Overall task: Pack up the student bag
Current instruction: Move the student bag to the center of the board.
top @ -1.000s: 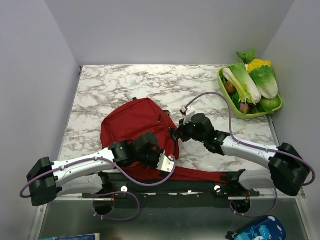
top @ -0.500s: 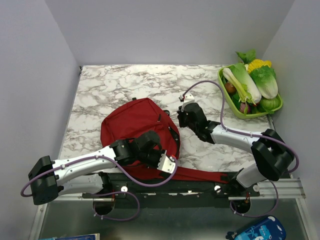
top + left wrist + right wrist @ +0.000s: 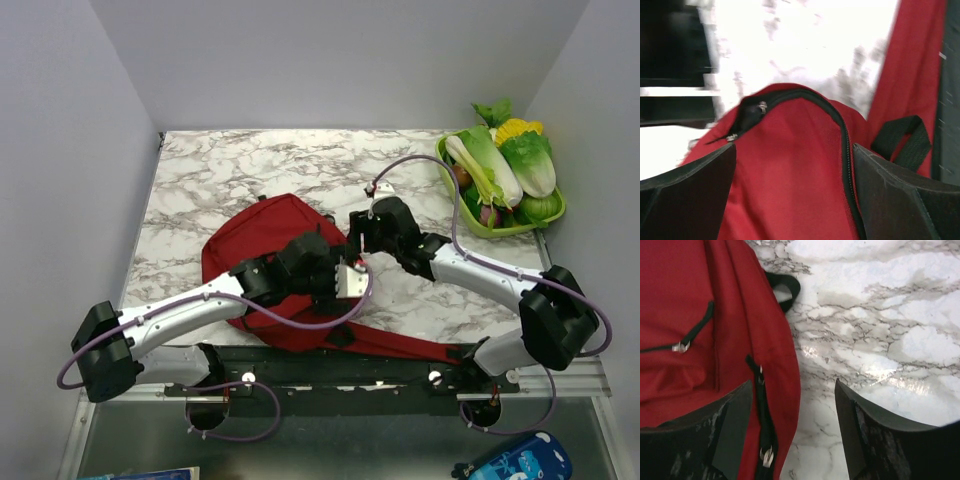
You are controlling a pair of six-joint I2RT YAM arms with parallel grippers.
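Observation:
The student bag [image 3: 262, 232], a dark red backpack, lies on the marble table [image 3: 220, 170] in front of both arms. My left gripper [image 3: 345, 274] hovers over the bag's right end. In the left wrist view it [image 3: 792, 175] is open, red fabric [image 3: 790, 165] and a black zipper [image 3: 842, 135] between its fingers, which grip nothing. My right gripper [image 3: 357, 240] faces it at the bag's right edge. The right wrist view shows it [image 3: 795, 410] open astride that edge, one finger [image 3: 732, 425] over the bag beside a zipper pull [image 3: 766, 456], the other over bare marble [image 3: 880, 330].
A green tray [image 3: 505, 232] of vegetables sits at the table's far right corner. A red strap [image 3: 400, 348] trails along the near edge by the black rail [image 3: 340, 375]. A blue case [image 3: 515, 460] lies below the table. Grey walls close in three sides.
Both grippers have opened. My left arm has reached farther out over the bag, toward its right end. My right gripper has shifted slightly away along the bag's right edge.

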